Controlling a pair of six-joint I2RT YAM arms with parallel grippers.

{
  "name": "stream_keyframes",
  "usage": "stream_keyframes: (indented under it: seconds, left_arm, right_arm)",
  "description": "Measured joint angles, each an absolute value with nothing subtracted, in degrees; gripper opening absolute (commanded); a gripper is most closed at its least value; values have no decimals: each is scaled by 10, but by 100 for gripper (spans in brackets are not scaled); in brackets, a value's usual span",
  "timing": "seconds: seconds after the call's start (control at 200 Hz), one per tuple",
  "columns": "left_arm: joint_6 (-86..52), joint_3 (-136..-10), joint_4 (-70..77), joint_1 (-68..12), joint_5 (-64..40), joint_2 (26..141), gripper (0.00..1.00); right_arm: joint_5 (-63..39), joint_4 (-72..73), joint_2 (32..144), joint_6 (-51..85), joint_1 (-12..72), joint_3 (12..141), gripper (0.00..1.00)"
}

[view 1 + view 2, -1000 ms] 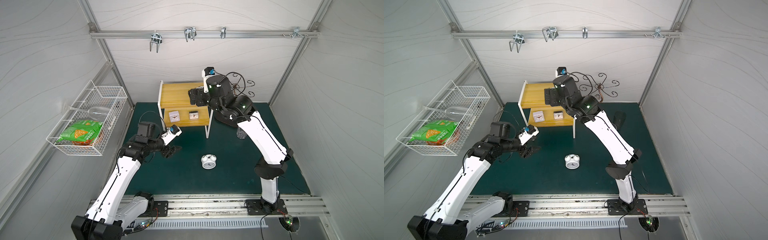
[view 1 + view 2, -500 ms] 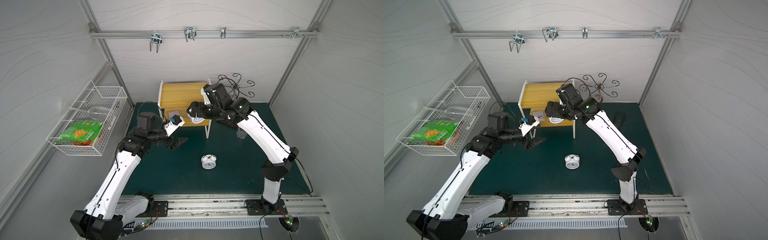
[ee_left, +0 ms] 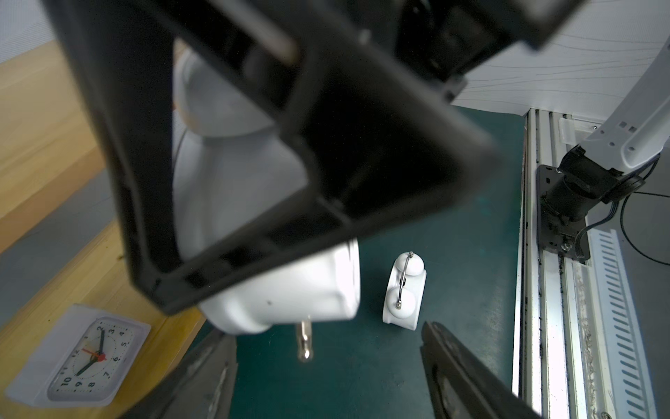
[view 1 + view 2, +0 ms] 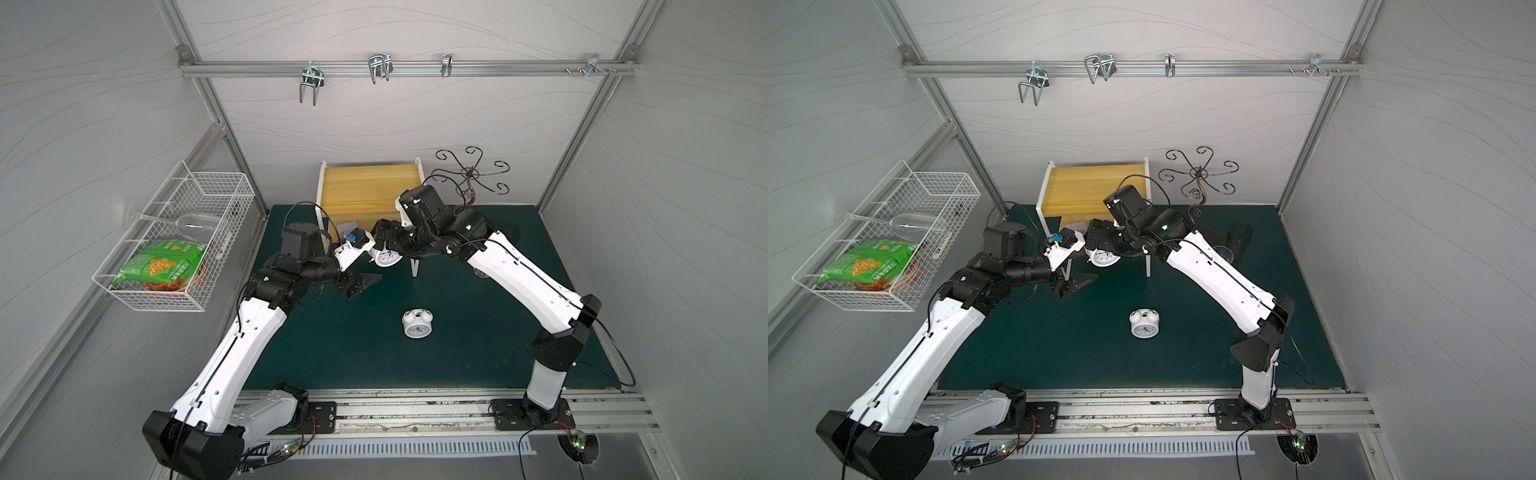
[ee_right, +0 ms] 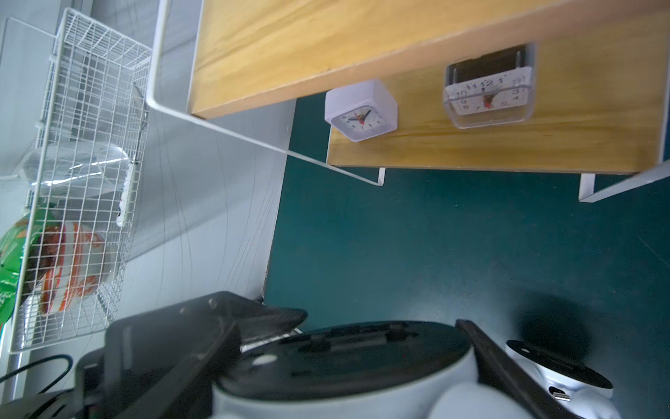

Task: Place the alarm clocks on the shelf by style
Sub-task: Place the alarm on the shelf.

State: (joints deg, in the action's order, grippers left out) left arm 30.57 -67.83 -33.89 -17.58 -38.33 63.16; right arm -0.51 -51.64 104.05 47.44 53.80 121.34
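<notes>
Round clock (image 4: 386, 258) upright, pinched between right fingers (image 5: 493, 366); left fingers (image 4: 366, 281) spread, empty, just beside

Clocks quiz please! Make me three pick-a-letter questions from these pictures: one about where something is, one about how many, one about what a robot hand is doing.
1. Where is the loose round white twin-bell clock?
A) on the dark green mat
B) in the wire basket
C) hanging on a hook

2. How many square clocks are on the yellow wooden shelf?
A) one
B) two
C) four

3. What is the right gripper doing?
A) holding a second round white twin-bell clock
B) open and empty
C) holding a glass

Answers: 1 A, it sits on the mat. 2 B, a white cube clock and a clear-cased clock share the lower board. 3 A, its jaws clamp that clock.
</notes>
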Motion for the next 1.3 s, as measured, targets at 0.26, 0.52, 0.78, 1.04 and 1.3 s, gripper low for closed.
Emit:
stream_keyframes:
  seconds: [0.26, 0.52, 0.78, 1.04, 1.3]
  left_arm:
    - [295, -678, -329, -177, -380, 632, 76]
    - [281, -678, -324, -177, -380, 632, 79]
    - [267, -678, -320, -177, -379, 632, 73]
    - [261, -678, -320, -178, -381, 632, 63]
    - [255, -678, -320, -178, -381, 632, 54]
  right_arm:
    - [-9, -499, 1031, 486, 547, 1207, 61]
    - [-8, -491, 1028, 487, 554, 1189, 62]
    - [-8, -472, 1019, 496, 558, 1160, 62]
    - [-8, -462, 1013, 498, 558, 1155, 66]
    - [-8, -454, 1012, 498, 558, 1148, 71]
